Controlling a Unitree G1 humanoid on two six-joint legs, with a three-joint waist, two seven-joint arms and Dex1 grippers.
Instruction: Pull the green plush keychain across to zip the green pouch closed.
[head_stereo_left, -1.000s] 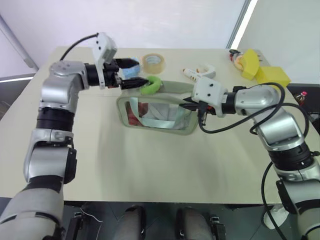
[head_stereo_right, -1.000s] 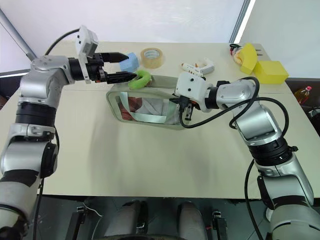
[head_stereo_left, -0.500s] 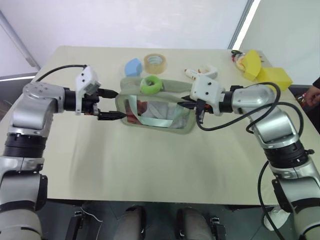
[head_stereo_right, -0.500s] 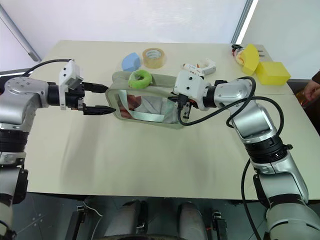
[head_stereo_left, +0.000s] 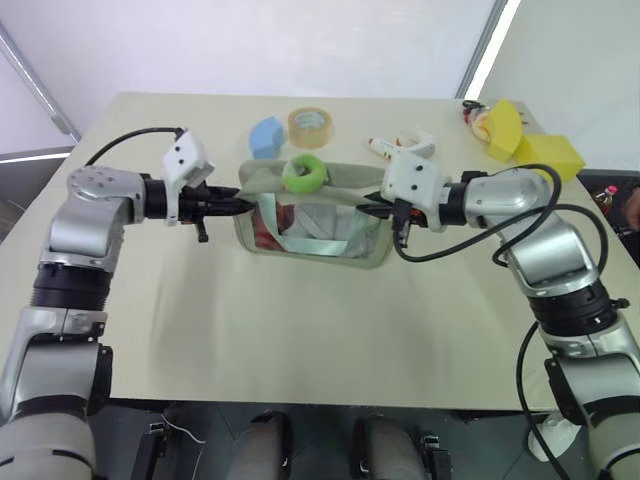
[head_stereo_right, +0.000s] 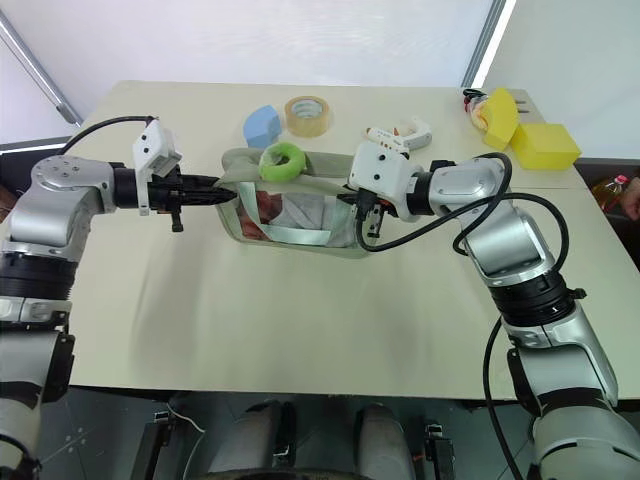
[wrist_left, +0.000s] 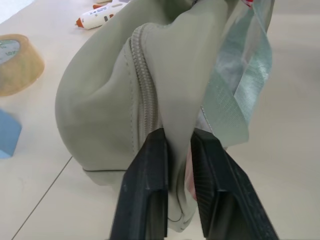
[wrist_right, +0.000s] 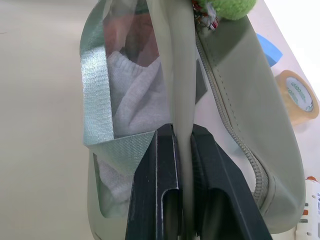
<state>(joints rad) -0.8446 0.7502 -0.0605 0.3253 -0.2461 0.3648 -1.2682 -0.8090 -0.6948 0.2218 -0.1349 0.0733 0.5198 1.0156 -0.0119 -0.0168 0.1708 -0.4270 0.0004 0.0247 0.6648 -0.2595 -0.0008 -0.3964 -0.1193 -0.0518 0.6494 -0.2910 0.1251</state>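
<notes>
Green pouch (head_stereo_left: 315, 222), table centre: I am pinching its left end in my left gripper (wrist_left: 176, 150) and its right end in my right gripper (wrist_right: 182, 145). Green plush keychain (head_stereo_left: 304, 173) is lying on top, ungrasped; zipping is looking not yet begun

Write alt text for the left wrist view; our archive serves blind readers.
The left tool pinches a fold of the green pouch beside its zipper, the mint strap hanging alongside. A tape roll and a white tool lie on the table.
</notes>
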